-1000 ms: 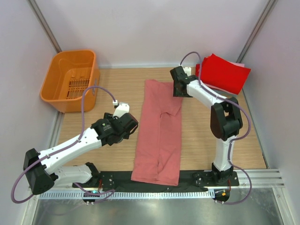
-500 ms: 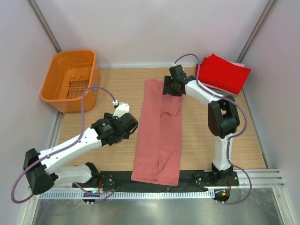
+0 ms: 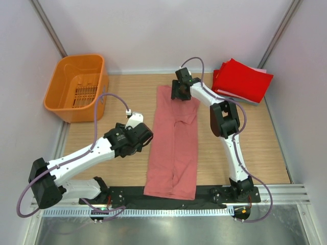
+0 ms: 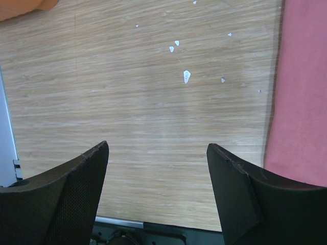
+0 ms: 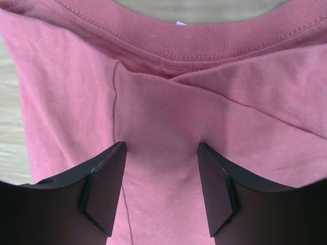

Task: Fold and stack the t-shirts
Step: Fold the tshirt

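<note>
Resting on the pink shirt point(image 3: 172, 153) near its collar, the right gripper point(image 5: 162, 148) stands spread; the left gripper point(image 4: 157, 148) gapes above the table point(image 4: 127, 102).

The right gripper point(image 5: 161, 148) has swung from beside the red shirt point(image 3: 242, 79) toward 9 o'clock and now rests, jaws apart, on the collar end of the salmon-pink shirt point(image 3: 173, 148). The left gripper point(image 4: 157, 153) has barely moved.
</note>
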Controlling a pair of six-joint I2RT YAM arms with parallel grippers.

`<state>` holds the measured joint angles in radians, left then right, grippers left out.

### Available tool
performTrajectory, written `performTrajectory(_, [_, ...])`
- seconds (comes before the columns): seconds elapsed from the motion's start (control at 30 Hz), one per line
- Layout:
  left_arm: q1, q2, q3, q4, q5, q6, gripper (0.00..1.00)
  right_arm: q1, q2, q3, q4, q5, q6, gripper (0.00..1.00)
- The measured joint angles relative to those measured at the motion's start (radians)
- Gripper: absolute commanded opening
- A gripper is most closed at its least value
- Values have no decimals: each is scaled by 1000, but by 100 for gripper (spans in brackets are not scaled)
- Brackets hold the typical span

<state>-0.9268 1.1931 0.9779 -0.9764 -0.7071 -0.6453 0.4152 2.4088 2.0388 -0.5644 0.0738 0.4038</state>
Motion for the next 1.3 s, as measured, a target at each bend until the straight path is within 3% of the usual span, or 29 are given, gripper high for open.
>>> performTrajectory(0.4, [0, 44, 2, 0, -2, 0, 79, 1, 222, 355, -6, 38, -2, 67])
performTrajectory(0.6, [0, 73, 2, -1, -8, 0, 79, -16, 259, 392, 68, 43, 34, 69])
performTrajectory(0.87, [0, 105, 7, -6, -15, -1, 79, -50, 270, 395, 159, -61, 32, 70])
performTrajectory(1.03, [0, 83, 11, -10, 6, -19, 77, -51, 2, 20, 196, -34, 12, 75])
performTrajectory(1.3, [-25, -43, -51, 53, 160, -127, 75, -22, -848, -584, 273, 39, 39, 77])
